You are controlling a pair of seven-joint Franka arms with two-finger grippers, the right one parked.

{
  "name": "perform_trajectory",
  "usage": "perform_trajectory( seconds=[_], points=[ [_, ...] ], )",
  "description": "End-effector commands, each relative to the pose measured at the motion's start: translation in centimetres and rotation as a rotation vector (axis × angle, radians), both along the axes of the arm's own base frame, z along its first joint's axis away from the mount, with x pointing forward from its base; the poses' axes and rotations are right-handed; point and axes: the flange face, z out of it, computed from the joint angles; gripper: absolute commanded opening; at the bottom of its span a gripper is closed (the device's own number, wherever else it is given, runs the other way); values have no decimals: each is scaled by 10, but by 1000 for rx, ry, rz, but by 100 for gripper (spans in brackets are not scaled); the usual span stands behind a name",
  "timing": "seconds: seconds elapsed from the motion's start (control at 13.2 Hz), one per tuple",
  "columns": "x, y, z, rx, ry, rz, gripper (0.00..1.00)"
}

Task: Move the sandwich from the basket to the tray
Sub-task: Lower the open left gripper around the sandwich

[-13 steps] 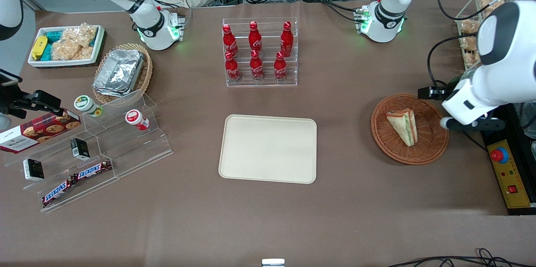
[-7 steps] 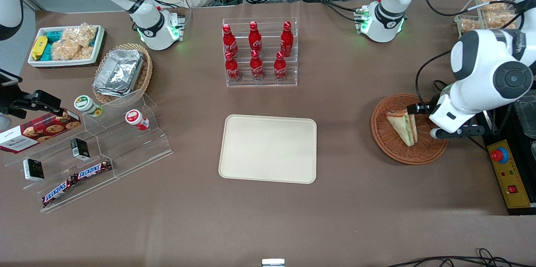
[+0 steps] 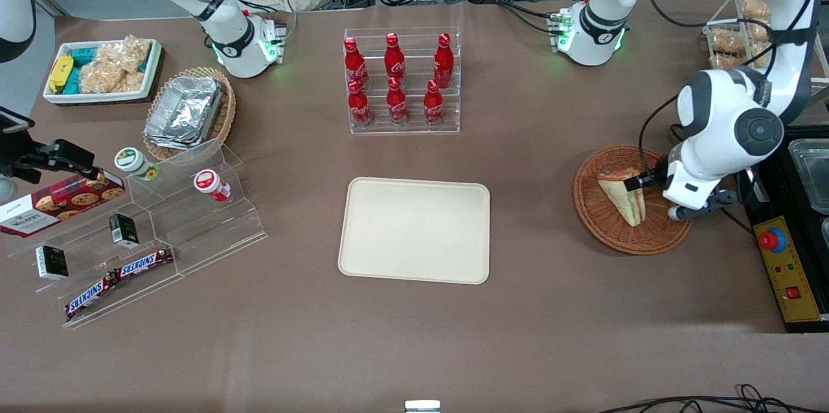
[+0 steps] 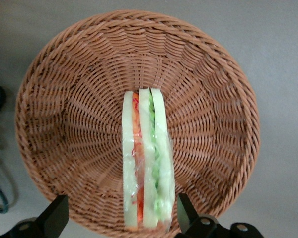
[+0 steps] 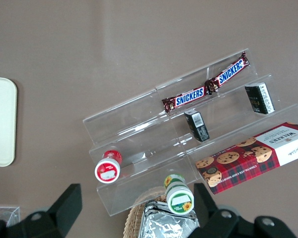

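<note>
While you look from the front, you will find the sandwich (image 3: 623, 195) lying in the reddish-brown basket (image 3: 609, 235) toward the working arm's end of the table. The left arm's gripper (image 3: 638, 181) hangs just above it, over the wedge's broad end. The cream tray (image 3: 414, 230) sits well apart from the basket, near the middle of the table, with nothing on it. A rack of red bottles (image 3: 401, 79) stands farther from the camera than the tray and should not trouble the carry.

Turning to the left wrist view, you see the sandwich (image 4: 146, 163) standing on edge in the basket (image 4: 64, 124), its orange and green layers facing the camera. The gripper (image 4: 120, 218) is spread wide, one finger (image 4: 53, 216) to each side of the wedge's near end, and neither touches the bread. Nothing is grasped yet.

From the right wrist view you get only a corner of the tray (image 5: 1, 121) and the clear snack shelves (image 5: 188, 144); it adds nothing to the pick.

You are, I judge, at the approach step, with the pick not yet made. Your next move calls for a short descent so the fingers bracket the bread, then a gentle close, since soft bread will likely squash under a hard pinch. After that, lift clear of the basket rim before crossing to the tray.
</note>
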Motion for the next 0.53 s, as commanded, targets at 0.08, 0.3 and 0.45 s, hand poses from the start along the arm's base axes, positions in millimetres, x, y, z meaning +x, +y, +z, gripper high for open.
perform_trajectory(
  seconds=[0.08, 0.3, 0.45],
  points=[
    [6, -6, -27, 6, -27, 110, 98],
    [1, -11, -48, 11, -11, 121, 97],
    [-1, -11, -55, 37, -9, 128, 85]
  ],
)
